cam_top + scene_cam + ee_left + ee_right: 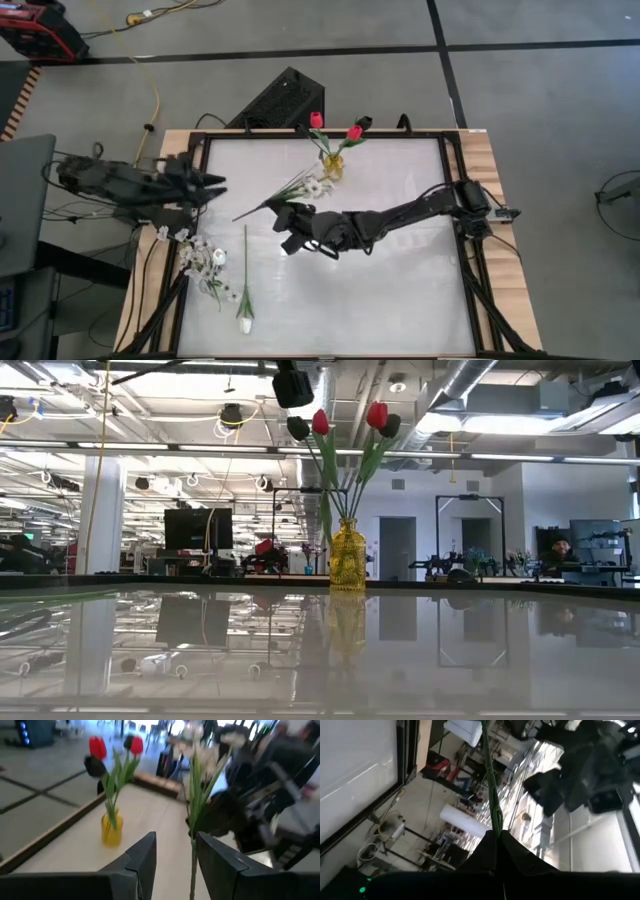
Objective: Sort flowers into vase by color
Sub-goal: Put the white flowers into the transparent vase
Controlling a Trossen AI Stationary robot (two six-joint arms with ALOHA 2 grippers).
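A yellow vase [332,166] [347,555] [111,827] stands near the table's far edge and holds two red tulips [354,132] [320,422] by their stems. My right gripper [284,210] [495,832] is mid-table, shut on a white-blossomed flower [313,186] [200,760]. My left gripper [215,185] [175,865] is open at the left edge, pointing at that flower's bare stem end [238,217]. In the left wrist view the stem shows between its fingers; whether they touch it I cannot tell. A white spray [205,260] and a white tulip [245,322] lie flat near the table's left near corner. My right gripper pinches the white flower's green stem [493,822] between its two shut fingers, around mid-length. It comes about level from the table's right, lying at a clear angle to the stem. The flower is lifted clear, its blossoms toward the vase and its bare end toward my left gripper.
The white table [400,290] has a dark frame and wooden side strips [490,160]. A black box [280,100] sits beyond the far edge. The table's right and near parts carry nothing but my right arm [420,208]. Beyond the table lies an open workshop hall.
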